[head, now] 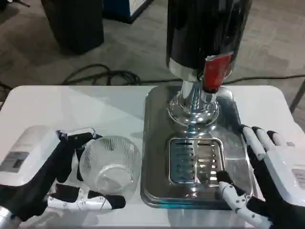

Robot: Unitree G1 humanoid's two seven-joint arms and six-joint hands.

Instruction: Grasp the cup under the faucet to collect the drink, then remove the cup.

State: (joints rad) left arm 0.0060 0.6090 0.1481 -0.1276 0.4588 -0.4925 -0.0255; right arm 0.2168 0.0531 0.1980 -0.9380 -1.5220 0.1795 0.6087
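Looking down, we see our left hand [71, 174] wrapped around the clear ribbed cup [109, 164], fingers on both sides, holding it above the white table [71, 105] near the front edge, just left of the steel drip tray [157, 143]. The cup is not under the red faucet [215, 71] of the black dispenser [207, 28]. Our right hand [264, 176] hovers above the tray's front right corner, fingers spread apart and holding nothing.

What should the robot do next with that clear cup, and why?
Probably move the cup to the right, onto the drain grate below the red tap. The left hand already has its fingers around the cup, but the cup is held above the white table, beside the metal tray, not under the tap.
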